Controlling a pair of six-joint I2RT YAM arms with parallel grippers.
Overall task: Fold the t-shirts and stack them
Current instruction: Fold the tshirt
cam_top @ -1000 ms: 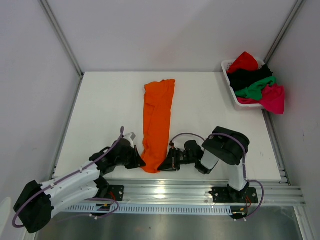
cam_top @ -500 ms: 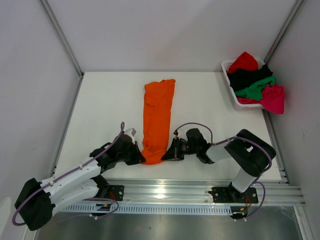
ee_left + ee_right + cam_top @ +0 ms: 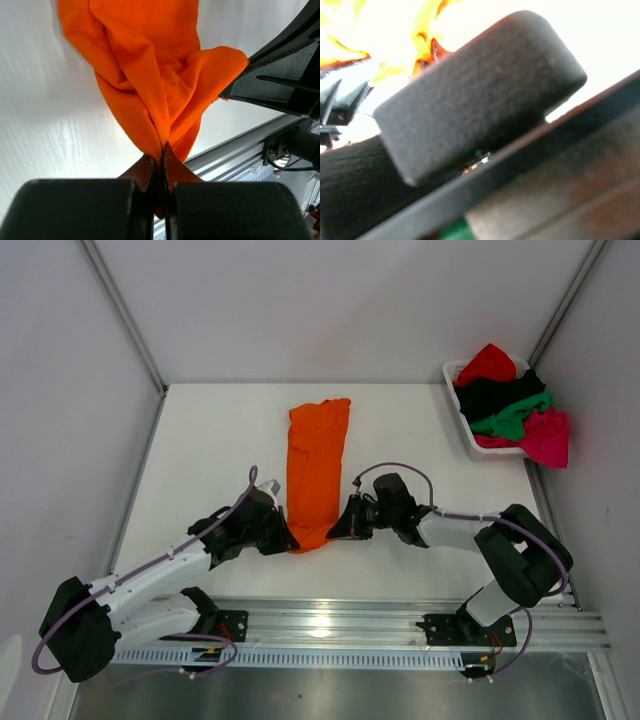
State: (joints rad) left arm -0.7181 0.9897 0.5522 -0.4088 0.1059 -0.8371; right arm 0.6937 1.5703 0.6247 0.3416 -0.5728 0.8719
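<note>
The bright orange t-shirt [image 3: 317, 455] lies as a long narrow strip down the middle of the white table [image 3: 200, 460]. Its near end is lifted off the table. My left gripper [image 3: 286, 540] is shut on the left corner of that end, and the left wrist view shows the orange cloth [image 3: 150, 75] pinched between my shut left gripper [image 3: 161, 150]. My right gripper [image 3: 339, 529] is shut on the right corner. The right wrist view is blurred, with washed-out orange-yellow cloth at the upper left, beyond the dark gripper [image 3: 473, 165] parts. Red [image 3: 488, 361], black [image 3: 490, 393], green [image 3: 512, 417] and magenta-pink [image 3: 546, 436] t-shirts are heaped in the basket.
A white slatted basket [image 3: 466, 430] stands at the table's far right corner, with shirts spilling over its rim. An aluminium rail [image 3: 330, 625] with the arm bases runs along the near edge. Walls close in the left, right and back.
Both grippers have moved away from the near edge, carrying the orange shirt's near end toward the far side. The strip on the table has grown shorter.
</note>
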